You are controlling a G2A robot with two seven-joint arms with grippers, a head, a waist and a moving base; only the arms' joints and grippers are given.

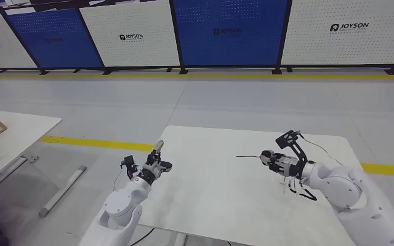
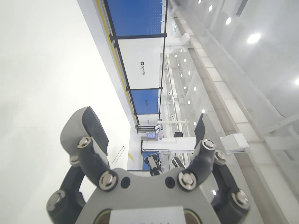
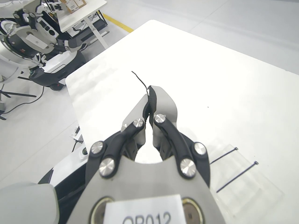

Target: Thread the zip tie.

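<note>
Top view: left gripper point(image 1: 161, 149) is hovering at the white rectangular table's point(image 1: 215, 197) left edge. Right gripper point(image 1: 263, 157) is holding the thin black plastic zip tie point(image 1: 248, 157) over the table.
Left wrist view: left gripper point(image 2: 149, 127) jaws are gaping wide, gripping nothing.
Right wrist view: right gripper point(image 3: 149, 94) jaws are pinching the zip tie point(image 3: 140, 80), its tail sticking out. Two spare black zip ties point(image 3: 236, 177) are lying on a clear plastic sheet point(image 3: 257, 194).

White table point(image 1: 215, 184): clear plastic sheet point(image 3: 261, 187) on the right-arm side, two black zip ties point(image 3: 223, 156) lying on it.
</note>
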